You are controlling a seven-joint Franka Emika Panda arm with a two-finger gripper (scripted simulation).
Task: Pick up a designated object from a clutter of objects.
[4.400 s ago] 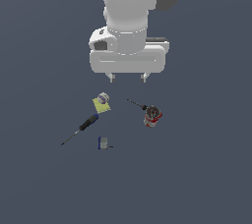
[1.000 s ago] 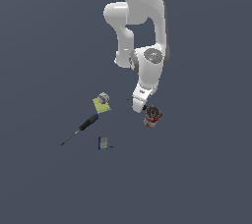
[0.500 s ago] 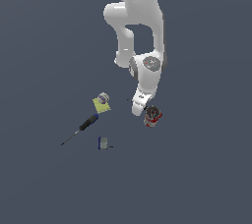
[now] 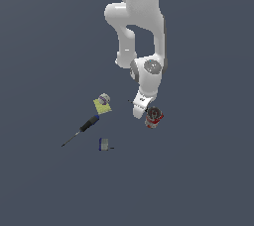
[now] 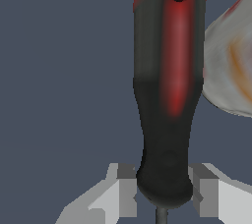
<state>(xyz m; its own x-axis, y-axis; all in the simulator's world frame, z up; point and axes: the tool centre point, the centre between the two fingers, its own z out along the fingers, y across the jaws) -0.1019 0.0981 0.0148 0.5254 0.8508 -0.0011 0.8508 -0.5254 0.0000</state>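
Your gripper point(image 5: 162, 196) stands with its jaws apart, one grey finger point(image 5: 120, 193) on each side of the small screwdriver's point(image 5: 167, 100) black handle base, and you cannot tell whether the pads touch it. The red can point(image 4: 154, 117) sits just beside that screwdriver and the arm's lowest part on the exterior view's right, leaving little room there. You have open floor on the exterior view's left before the yellow-green piece point(image 4: 102, 104), the longer screwdriver point(image 4: 82, 129) and the small grey-blue block point(image 4: 104, 144).
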